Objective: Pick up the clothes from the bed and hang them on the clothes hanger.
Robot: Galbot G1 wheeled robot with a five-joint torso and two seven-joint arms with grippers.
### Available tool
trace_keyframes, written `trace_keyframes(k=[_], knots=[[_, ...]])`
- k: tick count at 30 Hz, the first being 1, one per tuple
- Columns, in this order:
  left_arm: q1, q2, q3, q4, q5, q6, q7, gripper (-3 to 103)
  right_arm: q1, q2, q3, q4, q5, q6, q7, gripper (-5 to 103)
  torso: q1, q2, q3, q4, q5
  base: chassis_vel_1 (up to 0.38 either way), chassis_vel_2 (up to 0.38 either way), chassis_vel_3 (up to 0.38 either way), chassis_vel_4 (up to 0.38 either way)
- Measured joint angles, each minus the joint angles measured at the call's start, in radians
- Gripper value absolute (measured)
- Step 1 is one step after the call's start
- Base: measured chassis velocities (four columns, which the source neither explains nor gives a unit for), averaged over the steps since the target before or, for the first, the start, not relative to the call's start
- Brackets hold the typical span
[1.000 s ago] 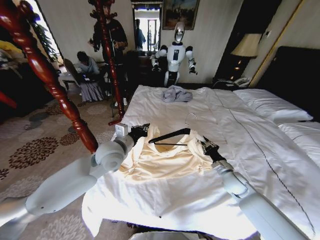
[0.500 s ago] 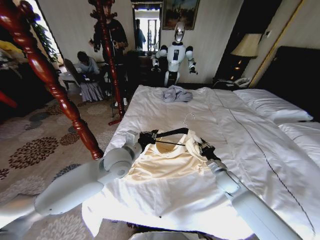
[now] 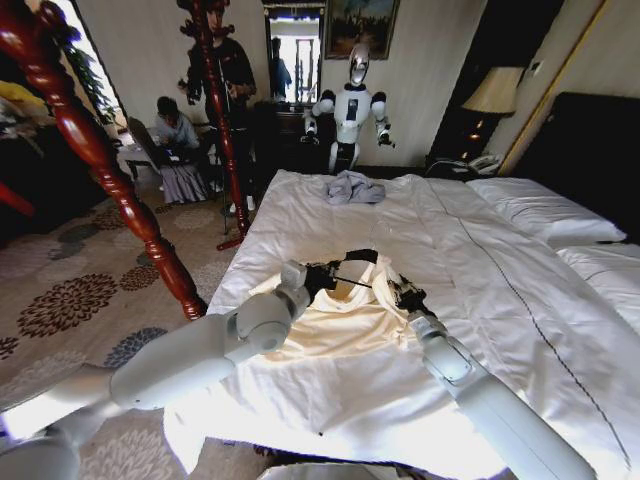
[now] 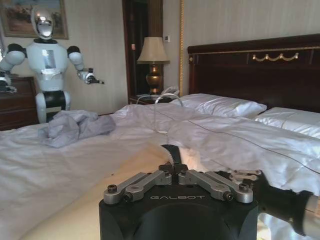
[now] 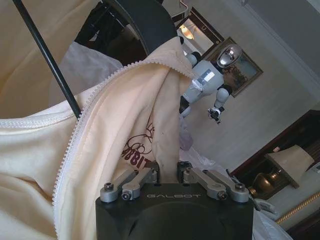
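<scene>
The clothes (image 3: 335, 325), a cream-yellow sweatshirt, lie spread on the white bed (image 3: 500, 270). My left gripper (image 3: 322, 277) is shut on the black clothes hanger (image 3: 356, 257) at the collar. In the left wrist view the hanger's black body (image 4: 171, 153) sits between the closed fingers, and its silver hook (image 4: 159, 112) rises beyond them. My right gripper (image 3: 398, 293) is shut on the collar's right edge and holds it up. In the right wrist view the zipped cream fabric (image 5: 125, 125) drapes over the hanger's arm (image 5: 142, 22), with the gripper (image 5: 167, 172) pinching the cloth.
A grey garment (image 3: 353, 187) lies at the bed's far end, and white pillows (image 3: 540, 210) lie at the right. A reddish wooden coat stand (image 3: 110, 170) rises close on my left, over patterned carpet. Another robot (image 3: 350, 105) stands by the far wall.
My left gripper has carried the hanger to the right, into the sweatshirt's neck opening. The right gripper has lifted the collar over the hanger's right arm.
</scene>
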Motion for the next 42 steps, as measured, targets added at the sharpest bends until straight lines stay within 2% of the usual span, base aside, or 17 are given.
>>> trace_keyframes(k=[2, 10, 24, 30, 34, 42], knots=[[-0.027, -0.024, 0.056, -0.021, -0.011, 0.000, -0.001, 0, -0.004, -0.007, 0.022, 0.000, -0.001, -0.006, 0.005, 18, 0.000, 0.000, 0.000, 0.0005, 0.0000, 0.000, 0.000, 0.000, 0.000], [-0.033, -0.033, 0.098, -0.049, -0.019, -0.005, 0.019, 0, 0.002, -0.028, 0.077, 0.001, 0.015, -0.017, 0.026, 18, 0.000, 0.000, 0.000, 0.0004, -0.0001, 0.000, 0.000, 0.000, 0.000], [0.041, 0.015, 0.118, -0.089, 0.054, -0.007, 0.067, 0, 0.000, -0.019, 0.089, 0.026, -0.027, -0.028, 0.045, 18, 0.000, 0.000, 0.000, 0.0005, -0.0003, 0.000, 0.000, 0.000, 0.000], [0.028, -0.026, 0.120, -0.045, 0.084, -0.012, 0.073, 0, -0.013, 0.013, 0.074, 0.051, -0.082, -0.029, 0.036, 18, 0.000, 0.000, 0.000, 0.0006, -0.0002, 0.000, 0.000, 0.000, 0.000], [-0.008, -0.083, 0.152, -0.028, 0.081, -0.017, 0.074, 0, -0.028, 0.037, 0.065, 0.056, -0.110, -0.022, 0.031, 18, 0.000, 0.000, 0.000, 0.0002, -0.0001, 0.000, 0.000, 0.000, 0.000], [-0.059, -0.121, 0.193, -0.023, 0.055, -0.022, 0.076, 0, -0.023, 0.042, 0.059, 0.057, -0.112, -0.015, 0.028, 18, 0.000, 0.000, 0.000, 0.0003, -0.0001, 0.000, 0.000, 0.000, 0.000]])
